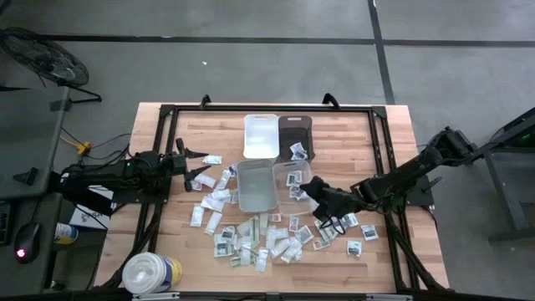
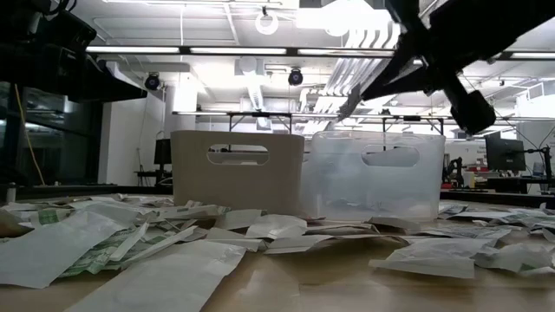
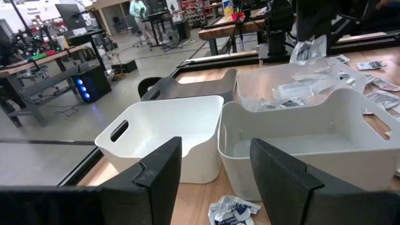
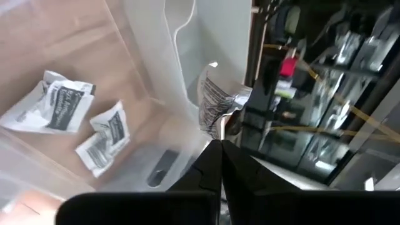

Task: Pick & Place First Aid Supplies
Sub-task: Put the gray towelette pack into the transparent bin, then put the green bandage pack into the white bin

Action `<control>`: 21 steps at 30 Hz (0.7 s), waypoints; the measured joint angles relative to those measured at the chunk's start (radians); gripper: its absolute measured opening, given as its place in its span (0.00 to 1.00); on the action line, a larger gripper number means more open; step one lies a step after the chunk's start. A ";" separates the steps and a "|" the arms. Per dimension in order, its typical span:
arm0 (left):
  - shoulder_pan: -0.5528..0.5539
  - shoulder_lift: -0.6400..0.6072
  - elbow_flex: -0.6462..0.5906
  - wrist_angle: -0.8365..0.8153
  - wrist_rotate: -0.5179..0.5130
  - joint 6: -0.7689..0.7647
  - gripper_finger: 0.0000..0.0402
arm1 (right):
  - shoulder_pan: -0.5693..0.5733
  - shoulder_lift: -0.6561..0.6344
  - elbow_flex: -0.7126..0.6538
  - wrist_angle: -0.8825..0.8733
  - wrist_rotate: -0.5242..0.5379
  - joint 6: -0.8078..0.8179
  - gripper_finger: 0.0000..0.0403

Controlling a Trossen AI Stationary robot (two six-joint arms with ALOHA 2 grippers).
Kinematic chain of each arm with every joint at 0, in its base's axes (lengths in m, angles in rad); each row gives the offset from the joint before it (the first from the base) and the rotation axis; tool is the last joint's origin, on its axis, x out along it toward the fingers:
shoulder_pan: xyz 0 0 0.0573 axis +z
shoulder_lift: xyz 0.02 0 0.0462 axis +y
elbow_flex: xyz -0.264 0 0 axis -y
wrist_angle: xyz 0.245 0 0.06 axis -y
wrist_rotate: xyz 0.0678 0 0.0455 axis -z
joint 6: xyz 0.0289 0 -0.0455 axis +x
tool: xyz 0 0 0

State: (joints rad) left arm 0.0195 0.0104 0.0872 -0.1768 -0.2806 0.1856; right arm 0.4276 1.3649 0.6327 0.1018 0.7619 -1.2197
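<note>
Risk: the packet (image 4: pixel 215 103), pinched only by a corner, may slip or catch on the clear bin (image 1: pixel 292 171) wall and drop onto the bench (image 1: pixel 393 150) (a thin paper edge gives little hold).

Right gripper (image 4: pixel 220 139): fingers closed on that packet, arm reaching across, poised over the clear bin's rim.

Left gripper (image 3: pixel 215 172): fingers part open, empty, waiting near the white bin (image 3: pixel 165 134).

Remaining packets (image 1: pixel 251 242): scattered on the bench.
</note>
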 joint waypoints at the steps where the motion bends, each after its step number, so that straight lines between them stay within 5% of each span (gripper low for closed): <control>1: 0.000 0.000 0.000 0.000 0.000 0.000 0.47 | -0.004 0.005 0.000 -0.001 0.000 0.023 0.00; 14: 0.000 0.000 0.000 0.000 0.000 0.000 0.47 | -0.030 0.008 -0.001 -0.054 -0.026 0.322 0.26; 21: 0.000 0.000 0.000 0.000 0.000 0.000 0.47 | -0.030 -0.078 -0.001 -0.122 0.300 0.832 0.41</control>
State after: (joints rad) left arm 0.0193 0.0104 0.0872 -0.1768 -0.2806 0.1856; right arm 0.3973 1.2873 0.6319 -0.0206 1.0622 -0.3876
